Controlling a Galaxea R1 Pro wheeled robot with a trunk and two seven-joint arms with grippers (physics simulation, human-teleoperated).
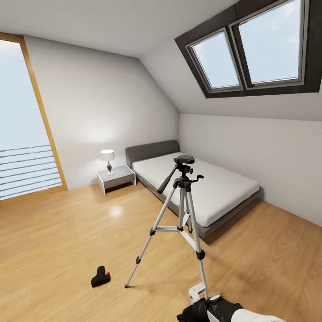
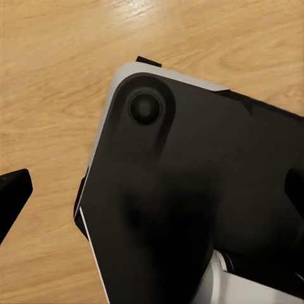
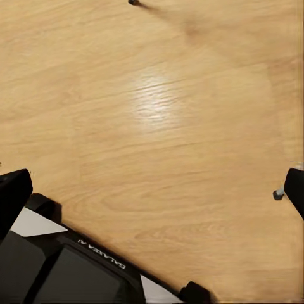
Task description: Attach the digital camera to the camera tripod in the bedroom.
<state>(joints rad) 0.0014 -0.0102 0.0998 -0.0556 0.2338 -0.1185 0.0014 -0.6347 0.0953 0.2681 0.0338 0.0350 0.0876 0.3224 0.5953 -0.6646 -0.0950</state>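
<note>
Wood flooring in a warm oak tone runs across the bedroom, and the digital camera lies on it at about 7 o'clock in the head view, a small black body with a red dot on top. Just beside it, toward 3 o'clock, stands the camera tripod, upright on three silver legs with black joints; its nearest foot rests on the floor close to the camera without touching it. The black pan head sits at the top with its long handle slanting down toward 7 o'clock, and nothing is mounted on it. Behind the tripod, at 2 o'clock, a white bed with a grey headboard stands against the grey wall. A white nightstand at 11 o'clock carries a small lamp. Two skylights are set in the sloped ceiling, and a tall wood-framed window takes up the 9 o'clock side.

At 5 o'clock in the head view a black and white part of the robot comes up from the lower edge. In the left wrist view one dark fingertip shows over the floor and the other over the robot's black base. In the right wrist view two dark fingers stand far apart at opposite edges, spread wide with nothing between them but bare floor. The left fingers are spread wide too.
</note>
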